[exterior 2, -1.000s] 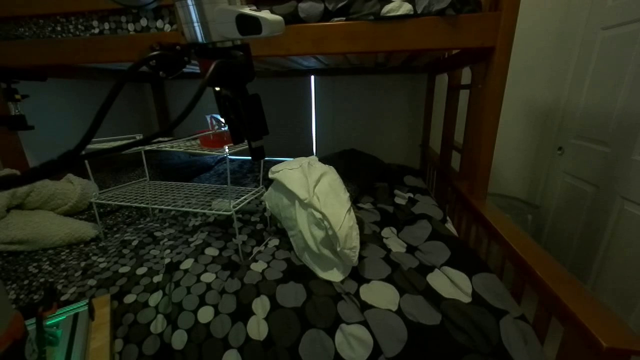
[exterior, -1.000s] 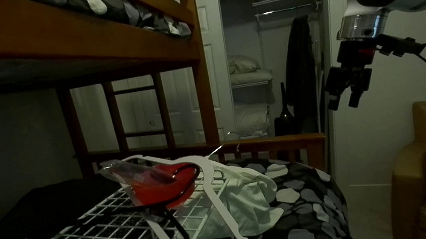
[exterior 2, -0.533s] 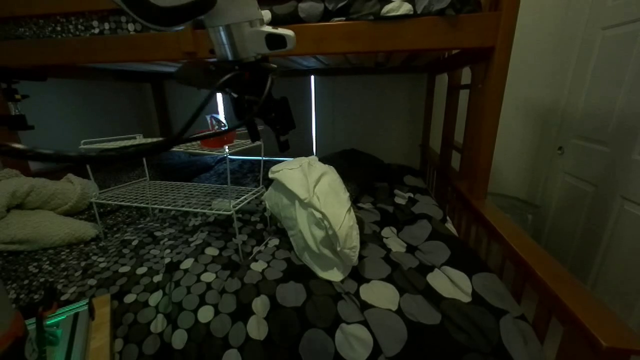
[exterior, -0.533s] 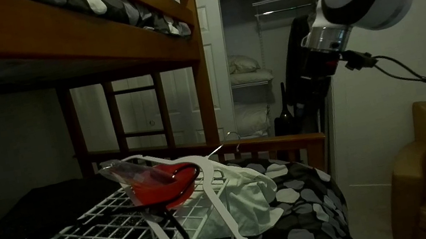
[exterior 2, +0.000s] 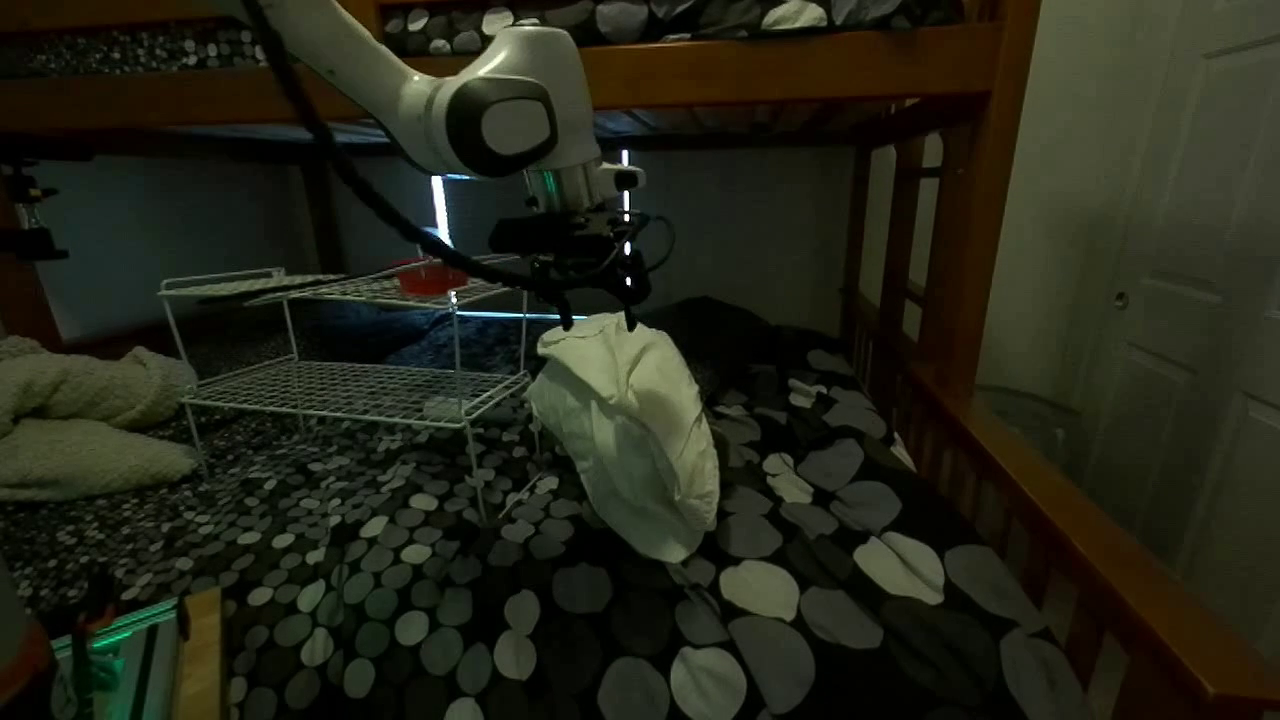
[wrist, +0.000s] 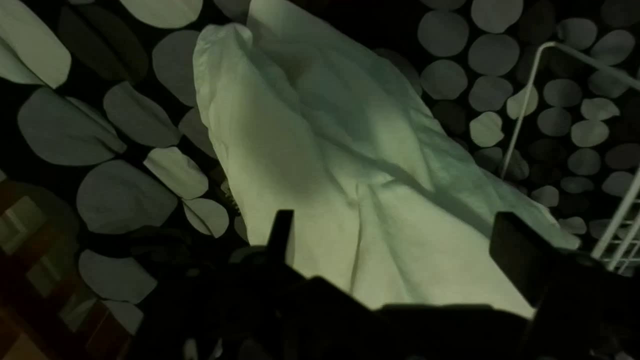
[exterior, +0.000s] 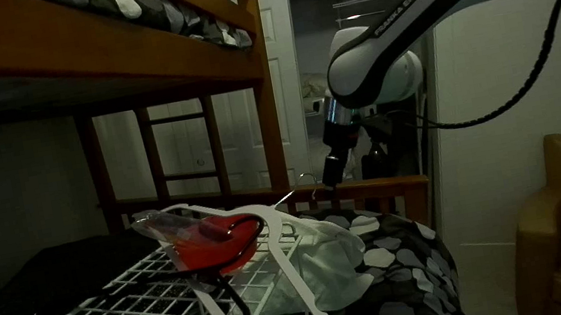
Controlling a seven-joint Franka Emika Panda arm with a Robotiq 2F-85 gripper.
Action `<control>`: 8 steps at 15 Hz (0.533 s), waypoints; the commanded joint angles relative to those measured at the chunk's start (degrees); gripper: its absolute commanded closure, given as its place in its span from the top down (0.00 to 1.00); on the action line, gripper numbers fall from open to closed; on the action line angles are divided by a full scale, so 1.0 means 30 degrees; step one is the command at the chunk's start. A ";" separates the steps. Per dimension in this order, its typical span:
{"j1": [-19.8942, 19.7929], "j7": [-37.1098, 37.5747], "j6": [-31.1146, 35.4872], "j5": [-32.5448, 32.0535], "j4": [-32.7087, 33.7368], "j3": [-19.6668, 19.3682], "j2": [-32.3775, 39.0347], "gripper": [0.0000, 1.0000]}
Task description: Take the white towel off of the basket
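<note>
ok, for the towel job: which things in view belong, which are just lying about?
Belong:
white towel
fingers, spread apart
basket, presumably hidden under the towel

Lying about:
white wire rack
red item on it
white hanger
cream fleecy throw
</note>
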 commanded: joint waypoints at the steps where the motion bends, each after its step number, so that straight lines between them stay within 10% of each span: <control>1: -0.0888 -0.0072 0.0108 -0.0169 0.0531 0.0963 0.0757 1.00; 3: -0.0981 -0.0189 0.0130 -0.0331 0.1101 0.1066 0.1441 1.00; 8: -0.0988 -0.3767 0.5153 0.7100 0.0774 0.2894 0.2356 1.00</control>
